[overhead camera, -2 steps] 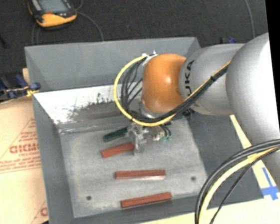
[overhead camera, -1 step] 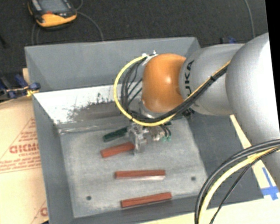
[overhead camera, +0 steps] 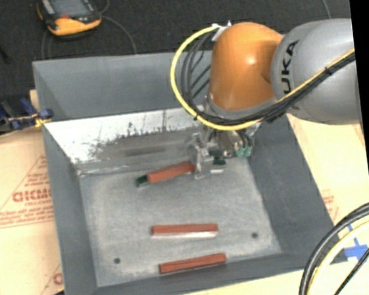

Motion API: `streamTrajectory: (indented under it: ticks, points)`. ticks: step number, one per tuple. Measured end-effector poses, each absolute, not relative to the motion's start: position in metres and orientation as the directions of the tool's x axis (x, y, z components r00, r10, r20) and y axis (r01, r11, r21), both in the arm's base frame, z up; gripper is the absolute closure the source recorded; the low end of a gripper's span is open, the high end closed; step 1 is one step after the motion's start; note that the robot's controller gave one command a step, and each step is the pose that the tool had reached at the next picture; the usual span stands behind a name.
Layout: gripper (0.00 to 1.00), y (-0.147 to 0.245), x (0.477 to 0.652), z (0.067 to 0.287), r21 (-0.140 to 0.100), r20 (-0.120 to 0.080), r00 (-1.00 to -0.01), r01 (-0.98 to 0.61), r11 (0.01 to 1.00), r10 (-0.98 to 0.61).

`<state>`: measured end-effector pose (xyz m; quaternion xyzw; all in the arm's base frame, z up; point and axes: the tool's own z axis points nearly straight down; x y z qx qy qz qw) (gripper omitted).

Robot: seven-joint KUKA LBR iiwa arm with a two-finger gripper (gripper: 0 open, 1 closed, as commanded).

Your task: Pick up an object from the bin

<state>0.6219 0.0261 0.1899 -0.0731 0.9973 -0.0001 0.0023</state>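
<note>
Orange cover [overhead camera: 244, 64] on the wrist of the grey arm [overhead camera: 315, 76] sits highest over the bin, with yellow and black cables looped round it. Below it the gripper [overhead camera: 204, 160] is down at the back of the grey metal bin [overhead camera: 69, 209], close to the far wall. A reddish-brown bar with a dark left end [overhead camera: 171, 173] lies slightly tilted there, and its right end meets the gripper. Whether the gripper is open or closed on that end cannot be told, as the wrist hides the contact. Well apart, toward the front, a second reddish-brown bar with a pale edge [overhead camera: 184, 230] lies flat, and a third reddish-brown bar [overhead camera: 192, 263] lies just by the near wall.
</note>
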Motion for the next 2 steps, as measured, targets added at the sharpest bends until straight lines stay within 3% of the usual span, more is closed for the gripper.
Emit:
streamTrajectory:
  ticks: [1,2]
  points:
    - [1.0,0.026,0.622,0.19,0.0,-0.004,-0.989,-0.145,0.989,-0.145]
    - [1.0,0.025,0.616,0.215,0.0,0.002,-0.973,-0.233,0.973,-0.233]
